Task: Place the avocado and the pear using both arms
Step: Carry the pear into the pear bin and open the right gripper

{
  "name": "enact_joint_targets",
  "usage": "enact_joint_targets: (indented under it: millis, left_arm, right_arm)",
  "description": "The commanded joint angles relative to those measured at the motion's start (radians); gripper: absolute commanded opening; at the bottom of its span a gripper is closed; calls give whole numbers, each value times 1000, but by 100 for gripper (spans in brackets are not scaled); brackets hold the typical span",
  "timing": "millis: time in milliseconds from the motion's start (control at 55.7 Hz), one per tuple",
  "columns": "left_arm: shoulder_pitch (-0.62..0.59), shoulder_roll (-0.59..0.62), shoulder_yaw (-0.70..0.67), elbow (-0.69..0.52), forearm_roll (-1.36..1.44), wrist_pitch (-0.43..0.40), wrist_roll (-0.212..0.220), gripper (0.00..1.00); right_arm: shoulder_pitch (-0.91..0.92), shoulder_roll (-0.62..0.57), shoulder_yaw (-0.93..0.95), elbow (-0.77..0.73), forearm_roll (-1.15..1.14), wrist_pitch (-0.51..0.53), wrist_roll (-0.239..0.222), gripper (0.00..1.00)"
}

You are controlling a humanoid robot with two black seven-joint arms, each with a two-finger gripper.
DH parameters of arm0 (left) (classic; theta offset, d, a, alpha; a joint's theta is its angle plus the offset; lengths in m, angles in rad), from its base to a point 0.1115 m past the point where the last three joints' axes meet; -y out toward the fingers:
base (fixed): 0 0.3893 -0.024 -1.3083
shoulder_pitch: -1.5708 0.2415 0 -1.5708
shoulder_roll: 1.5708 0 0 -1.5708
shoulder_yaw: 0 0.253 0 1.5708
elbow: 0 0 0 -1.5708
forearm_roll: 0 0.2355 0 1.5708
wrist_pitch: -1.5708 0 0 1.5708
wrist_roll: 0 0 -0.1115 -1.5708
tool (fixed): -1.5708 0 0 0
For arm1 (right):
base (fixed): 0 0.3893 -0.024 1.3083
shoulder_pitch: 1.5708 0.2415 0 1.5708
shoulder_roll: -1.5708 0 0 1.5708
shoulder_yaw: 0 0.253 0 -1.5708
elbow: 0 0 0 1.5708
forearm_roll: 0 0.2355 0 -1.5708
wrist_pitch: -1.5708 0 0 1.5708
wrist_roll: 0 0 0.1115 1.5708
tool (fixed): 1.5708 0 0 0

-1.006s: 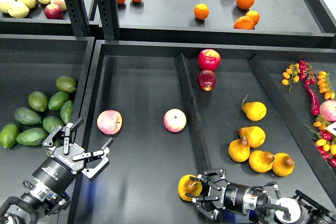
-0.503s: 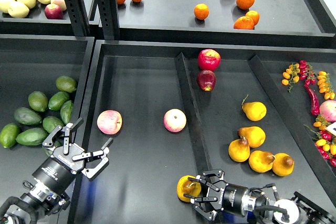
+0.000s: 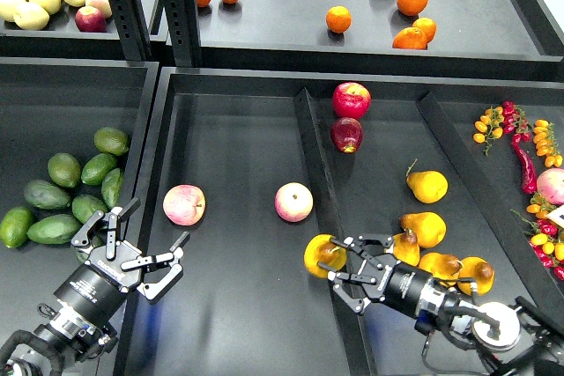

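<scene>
While our right gripper (image 3: 339, 269) held the pear (image 3: 322, 255), its fingers closed around the fruit's near side, the pear sat over the ridge that divides the middle tray (image 3: 229, 112) from the right tray (image 3: 388, 129). We judged this hold to be a carry posture: the fruit was clamped from one side so that it could be moved across the divider (image 3: 319, 191) without rolling. Just beside the gripper, on the right tray, lay a cluster of other pears (image 3: 438, 257), one of them close against the wrist; we regarded these as the nearest obstruction to any sideways motion. Two red apples (image 3: 349, 114) lay further up the same tray, well apart from the gripper.

Our left gripper (image 3: 132, 248) stood with its fingers spread and nothing between them, at the edge between the left tray (image 3: 53, 94) and the middle tray. No avocado was held; the avocados (image 3: 63, 195) lay in a loose pile on the left tray, the closest ones near the gripper. Two pink apples (image 3: 183, 205) rested on the middle tray, one of them near the left fingertips. Oranges (image 3: 337, 19) lay on the upper shelf, clear of both arms.
</scene>
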Motion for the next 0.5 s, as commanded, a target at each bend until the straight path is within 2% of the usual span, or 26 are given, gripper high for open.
enact_joint_targets:
  millis: [0, 234, 485]
  left_arm:
    - [1, 0, 3, 0, 0, 0, 0, 99]
    - [8, 0, 3, 0, 0, 0, 0, 99]
    - [9, 0, 1, 0, 0, 0, 0, 99]
  right_arm:
    - [-11, -82, 4, 36, 28, 0, 0, 16]
    - [-111, -210, 3, 88, 33, 0, 0, 16]
    - [-170, -253, 3, 68, 22, 0, 0, 17]
